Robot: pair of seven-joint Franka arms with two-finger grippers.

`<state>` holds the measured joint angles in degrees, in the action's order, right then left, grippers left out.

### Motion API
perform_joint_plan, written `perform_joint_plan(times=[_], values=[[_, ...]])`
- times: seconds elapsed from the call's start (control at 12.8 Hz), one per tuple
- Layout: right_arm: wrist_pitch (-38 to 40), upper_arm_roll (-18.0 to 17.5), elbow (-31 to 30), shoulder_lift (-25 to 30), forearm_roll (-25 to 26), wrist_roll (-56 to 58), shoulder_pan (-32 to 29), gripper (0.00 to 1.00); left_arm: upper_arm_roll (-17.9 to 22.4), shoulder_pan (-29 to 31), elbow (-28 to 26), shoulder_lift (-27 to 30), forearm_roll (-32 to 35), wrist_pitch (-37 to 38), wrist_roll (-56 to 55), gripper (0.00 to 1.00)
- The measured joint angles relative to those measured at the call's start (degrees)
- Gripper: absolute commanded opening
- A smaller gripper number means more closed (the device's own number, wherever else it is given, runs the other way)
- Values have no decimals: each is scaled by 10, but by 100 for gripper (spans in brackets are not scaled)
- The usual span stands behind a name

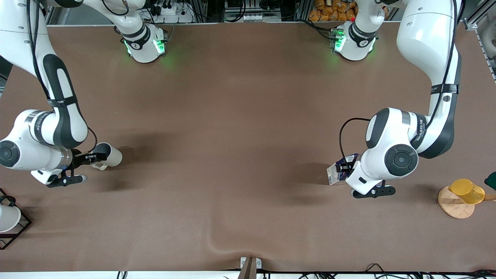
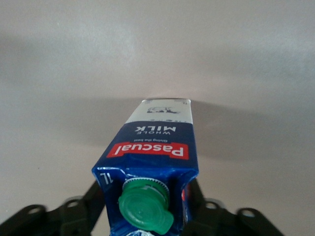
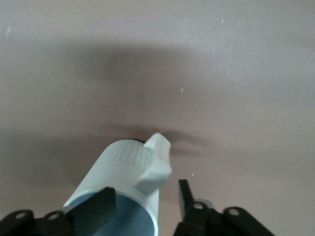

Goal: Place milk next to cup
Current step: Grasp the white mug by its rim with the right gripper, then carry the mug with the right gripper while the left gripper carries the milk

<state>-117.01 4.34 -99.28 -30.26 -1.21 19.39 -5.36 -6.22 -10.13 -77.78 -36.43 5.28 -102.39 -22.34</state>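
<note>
The milk [image 1: 340, 171], a dark blue carton with a green cap and a red label band [image 2: 156, 142], is near the left arm's end of the table. My left gripper [image 1: 344, 167] [image 2: 146, 196] is closing on its cap end, one finger at each side. The beige cup [image 1: 111, 155] [image 3: 120, 169] is near the right arm's end, far from the milk. My right gripper [image 1: 94, 157] [image 3: 141, 196] straddles the cup's rim by the handle. One finger [image 3: 93, 209] is inside the cup and the other finger [image 3: 184, 195] is outside, with a gap to the wall.
A yellow cup [image 1: 467, 190] on a round wooden stand [image 1: 454, 205] sits at the left arm's end. A white cup [image 1: 6, 219] in a black wire rack [image 1: 17, 228] sits at the right arm's end. The brown table cover has a ridge [image 1: 217, 244] near the front edge.
</note>
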Motion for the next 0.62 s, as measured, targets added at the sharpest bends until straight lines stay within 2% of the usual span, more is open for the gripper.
perform_joint_plan(times=[0.23,0.54,0.62], values=[[44,0,4,24,-18,4,-1,83,0,1,1,1,0,3,0,0],[20,1,-19,20,-30,17,-5,72,-3,-3,14,32,-6,36,-2,0],[7,1,-29,17,-30,27,-6,62,-4,-5,15,49,-17,49,-4,0]])
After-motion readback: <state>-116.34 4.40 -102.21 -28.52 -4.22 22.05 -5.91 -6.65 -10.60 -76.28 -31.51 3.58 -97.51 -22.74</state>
